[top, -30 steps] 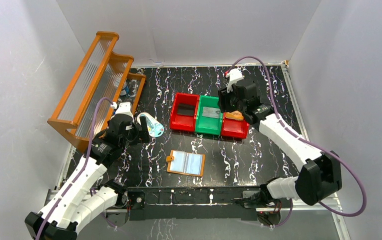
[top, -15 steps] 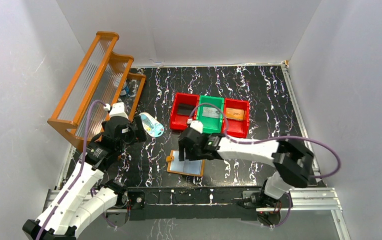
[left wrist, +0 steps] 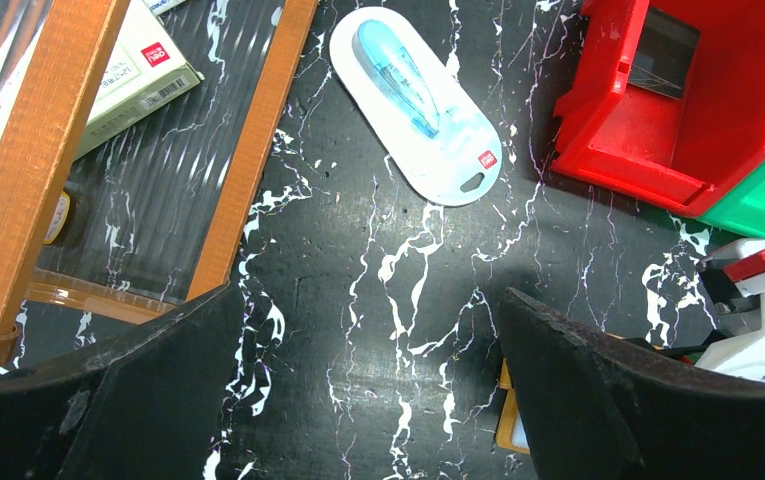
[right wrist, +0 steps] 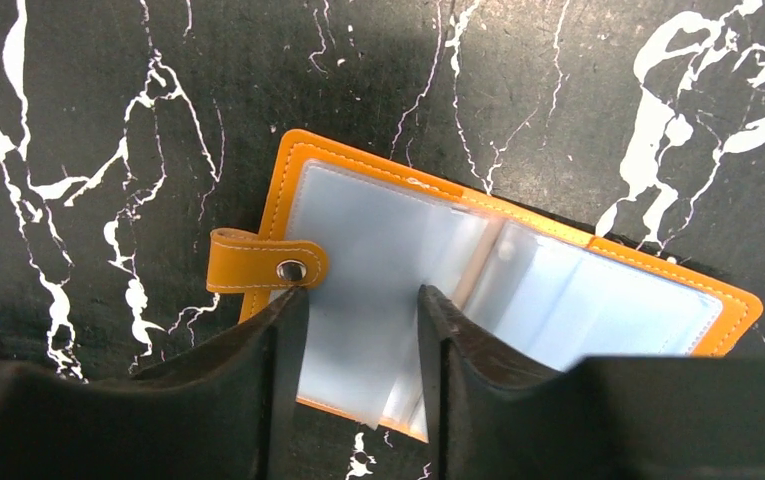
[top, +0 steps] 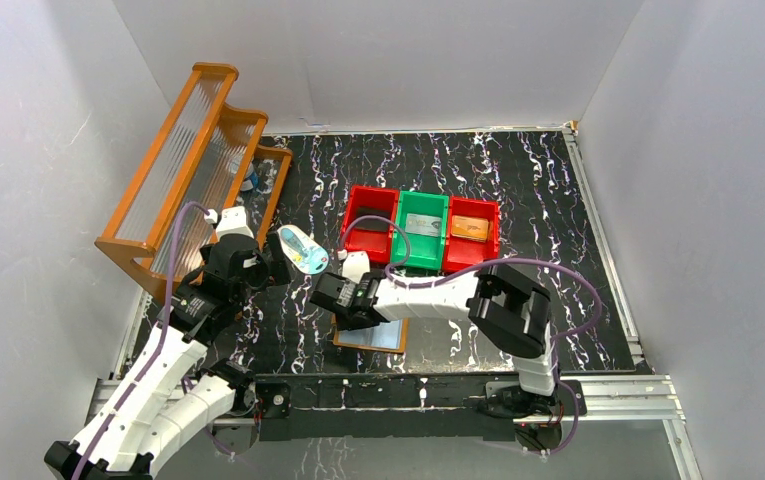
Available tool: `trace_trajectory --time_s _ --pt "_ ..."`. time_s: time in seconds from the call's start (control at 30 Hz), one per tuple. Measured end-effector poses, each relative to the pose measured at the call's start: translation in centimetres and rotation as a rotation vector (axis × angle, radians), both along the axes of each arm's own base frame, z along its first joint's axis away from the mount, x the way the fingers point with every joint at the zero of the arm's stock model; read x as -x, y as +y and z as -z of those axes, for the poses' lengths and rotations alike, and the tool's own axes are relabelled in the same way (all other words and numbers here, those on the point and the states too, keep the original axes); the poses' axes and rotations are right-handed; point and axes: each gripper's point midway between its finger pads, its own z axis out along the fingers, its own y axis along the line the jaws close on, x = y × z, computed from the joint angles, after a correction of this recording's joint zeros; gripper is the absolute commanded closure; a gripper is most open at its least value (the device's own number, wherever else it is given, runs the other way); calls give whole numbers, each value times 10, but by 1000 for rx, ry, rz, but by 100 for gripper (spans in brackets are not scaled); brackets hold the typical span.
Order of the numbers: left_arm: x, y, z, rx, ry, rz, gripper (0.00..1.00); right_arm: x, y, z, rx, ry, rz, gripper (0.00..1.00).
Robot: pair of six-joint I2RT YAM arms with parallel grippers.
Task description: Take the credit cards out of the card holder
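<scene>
The orange card holder (top: 383, 335) (right wrist: 518, 235) lies opened flat near the table's front edge, its snap tab (right wrist: 263, 272) pointing left. A pale blue-grey plastic sleeve (right wrist: 358, 250) sits in its left page, with one corner past the holder's near edge. My right gripper (top: 348, 308) (right wrist: 363, 295) hangs low over that left page, jaws partly open, one finger beside the tab and the sleeve lying in the gap between. My left gripper (top: 278, 268) (left wrist: 368, 295) stands wide open over bare table to the holder's left, with nothing between its fingers. An edge of the holder (left wrist: 506, 430) peeks past its right finger.
A row of bins stands behind the holder: a red bin (top: 370, 222) (left wrist: 678, 110), a green bin (top: 420, 228) with a grey card, and a red bin (top: 471, 232) with an orange card. A pale blue-and-white oval item (top: 303, 250) (left wrist: 418, 100) lies by the left gripper. An orange wooden rack (top: 198, 150) fills the far left.
My right arm swung from the right red bin, leaving an orange card there, across to the holder and farther left over its left page. The left arm barely moved.
</scene>
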Motion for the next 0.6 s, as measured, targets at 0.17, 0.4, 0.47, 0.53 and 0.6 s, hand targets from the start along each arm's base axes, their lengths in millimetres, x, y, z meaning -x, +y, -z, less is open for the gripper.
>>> trace_trajectory --time_s 0.17,0.4,0.47,0.53,0.6 --pt "0 0 0 0 0 0 2 1 -4 -1 -51 -10 -8 56" --pt "0 0 1 -1 2 0 2 2 4 -5 -116 21 -31 28" --pt "0 0 1 -1 2 0 2 5 4 -7 -105 35 -38 25" --pt "0 0 1 -1 2 0 2 7 3 -6 -77 43 -39 24" --pt "0 0 1 -1 2 0 2 8 5 -4 -45 40 -40 25"
